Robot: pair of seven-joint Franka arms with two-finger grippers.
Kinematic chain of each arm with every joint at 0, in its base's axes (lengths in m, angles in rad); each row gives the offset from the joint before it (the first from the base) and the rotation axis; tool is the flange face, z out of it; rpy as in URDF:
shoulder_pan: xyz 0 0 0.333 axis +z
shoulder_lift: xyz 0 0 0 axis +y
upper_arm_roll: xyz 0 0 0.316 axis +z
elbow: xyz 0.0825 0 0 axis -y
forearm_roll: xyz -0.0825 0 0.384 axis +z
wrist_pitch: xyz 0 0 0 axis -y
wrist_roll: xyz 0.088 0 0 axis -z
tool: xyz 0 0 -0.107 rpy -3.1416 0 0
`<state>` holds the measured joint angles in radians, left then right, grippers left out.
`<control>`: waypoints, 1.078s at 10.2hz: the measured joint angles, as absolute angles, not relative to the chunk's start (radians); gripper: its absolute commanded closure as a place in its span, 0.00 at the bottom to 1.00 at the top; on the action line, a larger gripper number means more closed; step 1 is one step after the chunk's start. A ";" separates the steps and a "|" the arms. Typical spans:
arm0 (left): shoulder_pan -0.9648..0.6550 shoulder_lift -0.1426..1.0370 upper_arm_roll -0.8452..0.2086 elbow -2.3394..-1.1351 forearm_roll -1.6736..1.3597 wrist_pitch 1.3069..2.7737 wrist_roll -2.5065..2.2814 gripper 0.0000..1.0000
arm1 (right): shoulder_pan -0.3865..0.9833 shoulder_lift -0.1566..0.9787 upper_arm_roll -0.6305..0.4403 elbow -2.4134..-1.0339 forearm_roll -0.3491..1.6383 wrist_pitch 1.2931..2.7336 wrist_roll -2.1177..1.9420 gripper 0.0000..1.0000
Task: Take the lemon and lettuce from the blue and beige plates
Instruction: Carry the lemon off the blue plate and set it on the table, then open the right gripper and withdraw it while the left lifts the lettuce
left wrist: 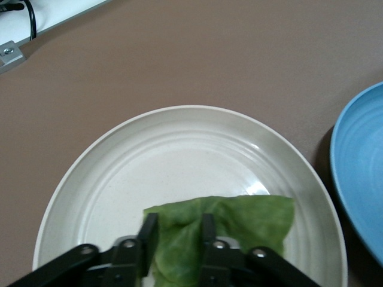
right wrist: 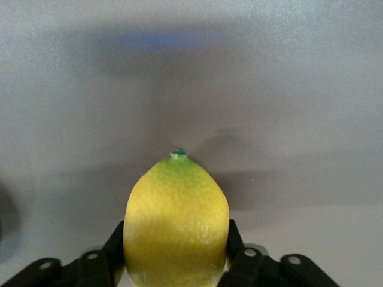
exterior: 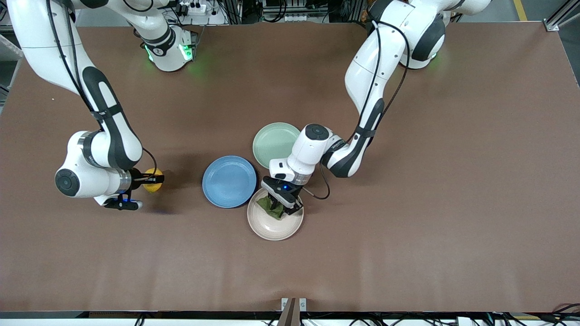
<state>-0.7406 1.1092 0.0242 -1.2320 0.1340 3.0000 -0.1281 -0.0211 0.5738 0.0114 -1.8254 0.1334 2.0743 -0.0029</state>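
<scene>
My right gripper is shut on the yellow lemon and holds it over the bare table, off the blue plate toward the right arm's end. In the right wrist view the lemon fills the jaws of the right gripper. My left gripper is down on the beige plate. Its fingers are closing on the green lettuce leaf. In the left wrist view the left gripper is still open over the lettuce, which lies on the beige plate.
A pale green plate lies beside the blue plate, farther from the front camera than the beige plate. The three plates nearly touch. The blue plate's rim shows in the left wrist view. Brown table surrounds them.
</scene>
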 measured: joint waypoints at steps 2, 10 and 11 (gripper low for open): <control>-0.745 1.110 0.024 -1.232 0.134 3.000 -0.128 0.70 | -0.021 0.566 0.011 -1.825 0.133 2.071 -0.005 0.00; -0.749 1.117 0.024 -1.232 0.134 3.000 -0.129 1.00 | -0.044 0.411 -0.013 -1.553 0.133 1.551 -0.035 0.00; -0.751 1.118 0.024 -1.232 0.134 3.001 -0.129 1.00 | -0.055 0.367 -0.014 -1.514 0.133 1.504 -0.040 0.00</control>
<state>-0.7508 1.1181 0.0242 -1.2321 0.1340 3.0010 -0.1286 -0.0554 0.3672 -0.0138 -1.5141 0.1332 1.5039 -0.0402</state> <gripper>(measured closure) 0.899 0.000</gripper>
